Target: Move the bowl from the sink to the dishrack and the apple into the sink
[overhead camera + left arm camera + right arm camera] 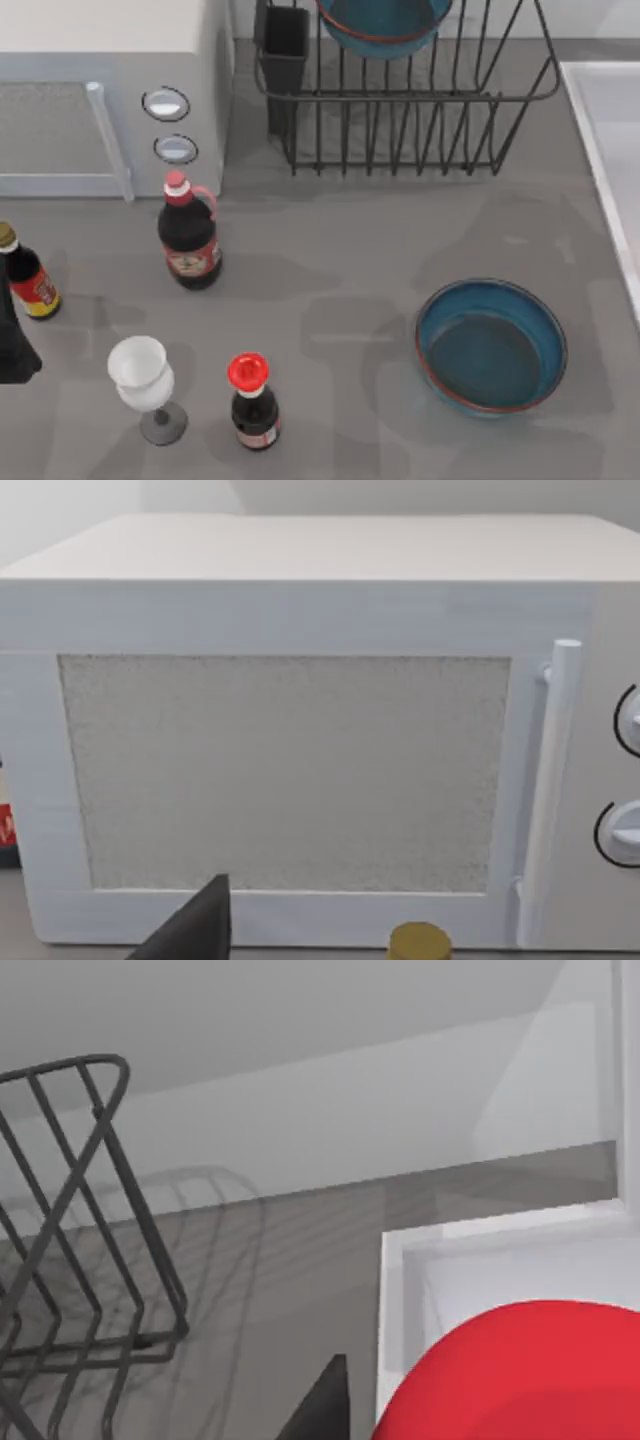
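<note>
grey table (350,290) | bowl (385,25) in dishrack (400,110) | apple (520,1375) by sink (500,1260) | jaws: cannot tell

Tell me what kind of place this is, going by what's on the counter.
Most likely a kitchen counter, in a rendered scene. A white microwave stands at the back left, a black wire dishrack holds a teal bowl beside it, and the sink sits at the right edge. Sauce bottles fit that too.

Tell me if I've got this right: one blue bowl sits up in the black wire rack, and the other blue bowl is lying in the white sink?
Not quite. The second bowl rests on the grey table, beside the sink, not in it, as the top view shows. The first bowl is indeed in the dishrack.
</note>
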Controlling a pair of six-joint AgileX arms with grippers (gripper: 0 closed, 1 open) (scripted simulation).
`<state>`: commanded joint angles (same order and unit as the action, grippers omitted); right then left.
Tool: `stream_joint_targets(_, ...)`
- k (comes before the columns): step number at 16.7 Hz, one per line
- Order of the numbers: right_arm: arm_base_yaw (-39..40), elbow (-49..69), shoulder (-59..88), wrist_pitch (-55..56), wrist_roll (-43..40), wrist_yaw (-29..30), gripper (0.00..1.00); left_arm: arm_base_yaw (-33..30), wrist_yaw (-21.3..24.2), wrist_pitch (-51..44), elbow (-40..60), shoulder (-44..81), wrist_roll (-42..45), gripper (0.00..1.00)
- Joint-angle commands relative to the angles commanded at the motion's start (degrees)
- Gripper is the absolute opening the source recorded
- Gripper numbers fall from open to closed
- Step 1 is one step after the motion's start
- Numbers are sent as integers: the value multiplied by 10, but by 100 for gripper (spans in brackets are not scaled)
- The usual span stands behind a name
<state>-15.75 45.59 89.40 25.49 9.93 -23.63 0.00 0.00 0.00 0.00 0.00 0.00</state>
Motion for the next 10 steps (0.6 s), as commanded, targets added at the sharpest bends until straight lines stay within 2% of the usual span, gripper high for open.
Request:
stream_joint_targets(5,-108,-85,-29,200,-65,-39,0,0,0,0,0,0,0,100)
stream_joint_targets(10,-144,-114,-39,264,-89,-51,0,0,0,0,0,0,0,100)
